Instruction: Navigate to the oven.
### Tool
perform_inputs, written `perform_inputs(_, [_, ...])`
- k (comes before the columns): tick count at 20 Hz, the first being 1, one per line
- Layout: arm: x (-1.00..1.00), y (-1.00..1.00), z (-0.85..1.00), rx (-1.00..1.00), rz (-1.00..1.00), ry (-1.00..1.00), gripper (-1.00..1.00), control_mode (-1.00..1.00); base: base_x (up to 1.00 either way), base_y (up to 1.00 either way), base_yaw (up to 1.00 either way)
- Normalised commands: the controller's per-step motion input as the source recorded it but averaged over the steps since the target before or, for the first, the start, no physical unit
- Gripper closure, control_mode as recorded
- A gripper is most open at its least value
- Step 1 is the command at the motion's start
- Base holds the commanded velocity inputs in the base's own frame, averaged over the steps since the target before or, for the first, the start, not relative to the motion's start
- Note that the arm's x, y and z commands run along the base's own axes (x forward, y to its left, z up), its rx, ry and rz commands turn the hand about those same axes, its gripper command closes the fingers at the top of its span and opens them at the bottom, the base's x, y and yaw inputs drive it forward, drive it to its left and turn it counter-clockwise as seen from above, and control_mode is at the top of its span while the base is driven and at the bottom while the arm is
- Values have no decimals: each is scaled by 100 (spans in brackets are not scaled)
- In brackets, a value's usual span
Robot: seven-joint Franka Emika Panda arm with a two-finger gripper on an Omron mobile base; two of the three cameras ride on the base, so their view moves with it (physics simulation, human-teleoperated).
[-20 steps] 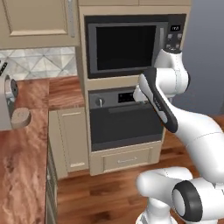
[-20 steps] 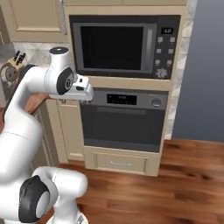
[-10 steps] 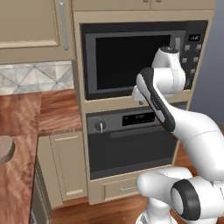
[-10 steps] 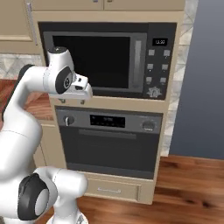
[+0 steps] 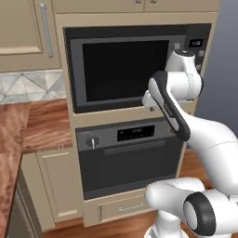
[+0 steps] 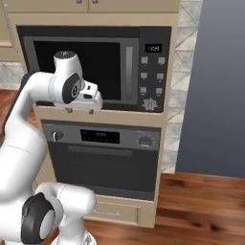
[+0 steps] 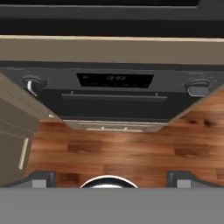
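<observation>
Oven (image 5: pixel 128 160) sitting in the cabinet column under the microwave (image 5: pixel 125 69), facing the base. Gripper (image 6: pixel 80 110) hovering above it, fingers (image 7: pixel 40 178) spread, grasping nothing. Door likely heavy, rigid, hinged; bar handle (image 7: pixel 113 96) looking like the natural hold

oven (image 5: pixel 128 160) straight ahead under the microwave (image 5: pixel 125 69), wooden counter (image 5: pixel 28 135) at left

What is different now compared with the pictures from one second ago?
The base has driven closer and sideways: the oven and the microwave above it now look larger and more central, and the wooden counter has slid toward the left edge. The gripper stays raised and holds nothing.
</observation>
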Motion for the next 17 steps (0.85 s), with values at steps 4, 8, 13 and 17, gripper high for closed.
perform_inputs(4, [0, 0, 0, 0, 0, 0, -100, 100, 92, 3, 0])
perform_inputs(8, [0, 0, 0, 0, 0, 0, -100, 100, 69, -4, 0])
perform_inputs(13, [0, 0, 0, 0, 0, 0, -100, 100, 0, -50, -5])
perform_inputs(17, [0, 0, 0, 0, 0, 0, -100, 100, 0, -41, -1])
